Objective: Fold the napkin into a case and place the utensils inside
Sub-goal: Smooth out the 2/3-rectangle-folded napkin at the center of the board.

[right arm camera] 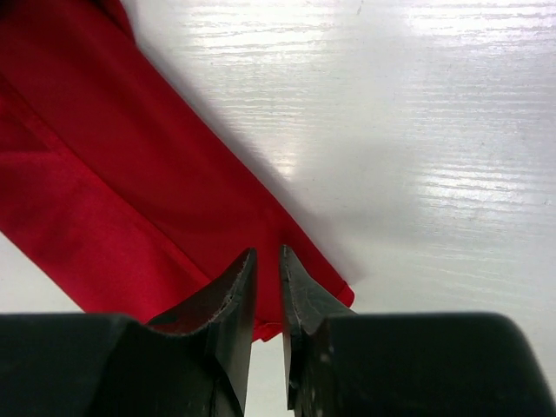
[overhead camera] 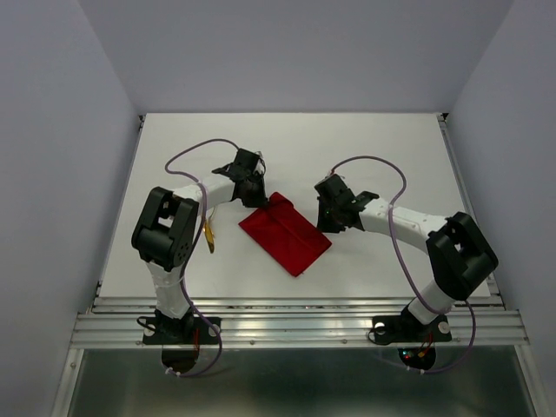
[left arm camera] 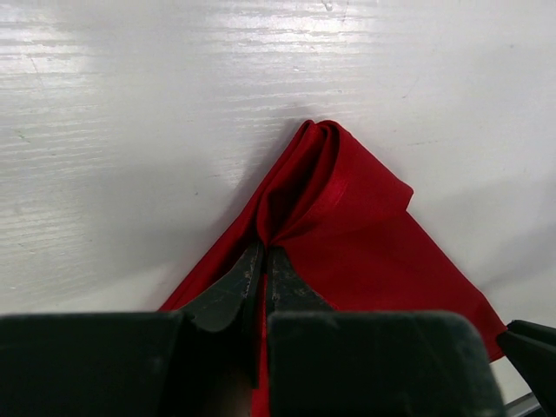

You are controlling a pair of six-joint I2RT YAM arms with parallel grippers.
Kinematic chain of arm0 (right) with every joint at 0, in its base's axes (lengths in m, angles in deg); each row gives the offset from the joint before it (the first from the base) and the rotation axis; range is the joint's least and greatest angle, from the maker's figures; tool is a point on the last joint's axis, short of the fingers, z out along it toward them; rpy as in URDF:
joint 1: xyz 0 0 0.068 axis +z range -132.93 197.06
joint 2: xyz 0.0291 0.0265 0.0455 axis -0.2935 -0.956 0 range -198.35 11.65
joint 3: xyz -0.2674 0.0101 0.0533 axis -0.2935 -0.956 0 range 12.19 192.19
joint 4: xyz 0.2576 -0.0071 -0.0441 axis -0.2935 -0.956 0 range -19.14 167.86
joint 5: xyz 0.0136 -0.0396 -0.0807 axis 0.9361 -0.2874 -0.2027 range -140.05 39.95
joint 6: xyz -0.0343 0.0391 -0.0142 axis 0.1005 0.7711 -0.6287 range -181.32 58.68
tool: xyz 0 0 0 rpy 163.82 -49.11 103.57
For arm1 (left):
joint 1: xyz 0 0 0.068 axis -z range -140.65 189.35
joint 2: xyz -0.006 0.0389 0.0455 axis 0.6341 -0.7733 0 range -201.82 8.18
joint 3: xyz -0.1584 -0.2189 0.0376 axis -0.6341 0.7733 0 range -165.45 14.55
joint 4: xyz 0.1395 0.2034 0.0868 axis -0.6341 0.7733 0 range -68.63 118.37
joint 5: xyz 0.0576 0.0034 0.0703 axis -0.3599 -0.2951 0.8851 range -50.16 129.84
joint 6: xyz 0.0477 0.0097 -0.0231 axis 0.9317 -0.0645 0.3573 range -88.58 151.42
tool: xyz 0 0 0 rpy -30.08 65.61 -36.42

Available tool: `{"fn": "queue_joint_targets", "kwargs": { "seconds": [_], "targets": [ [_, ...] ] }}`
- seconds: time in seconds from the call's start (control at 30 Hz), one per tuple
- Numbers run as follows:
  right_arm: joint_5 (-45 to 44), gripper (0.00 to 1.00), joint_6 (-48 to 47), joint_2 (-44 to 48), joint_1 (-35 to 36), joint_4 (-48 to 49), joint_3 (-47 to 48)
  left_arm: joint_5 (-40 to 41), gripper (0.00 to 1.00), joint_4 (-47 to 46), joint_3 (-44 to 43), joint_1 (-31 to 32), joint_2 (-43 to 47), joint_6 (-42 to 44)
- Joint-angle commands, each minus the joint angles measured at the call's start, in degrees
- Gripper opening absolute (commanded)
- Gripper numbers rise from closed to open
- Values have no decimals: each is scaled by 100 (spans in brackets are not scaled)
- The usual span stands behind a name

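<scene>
Top external view, from the left: a gold utensil (overhead camera: 208,236) lies on the table (overhead camera: 391,148), just beside the left arm and partly hidden by it. The left gripper (left arm camera: 263,252) is at the far left corner of the napkin (overhead camera: 287,233), pinched tight on a bunched fold of red cloth. The napkin lies folded at mid-table. The right gripper (right arm camera: 268,254) is over its right edge, jaws a thin slit apart; I cannot tell whether it grips the cloth.
</scene>
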Motion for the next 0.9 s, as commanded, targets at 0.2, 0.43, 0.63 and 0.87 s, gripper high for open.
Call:
{"fn": "queue_joint_targets", "kwargs": {
  "seconds": [0.2,0.43,0.63,0.87],
  "targets": [
    [282,20,-328,-282,17,93,225,-59,0,121,-351,-135,39,237],
    [414,19,-337,-607,17,296,-56,-59,0,-10,-308,-170,-251,229],
    [353,18,-345,-416,17,296,-162,-33,0,-46,-281,-179,-295,246],
    [133,18,-433,-221,17,155,653,-51,0,-46,-281,-179,-321,290]
  ]
}}
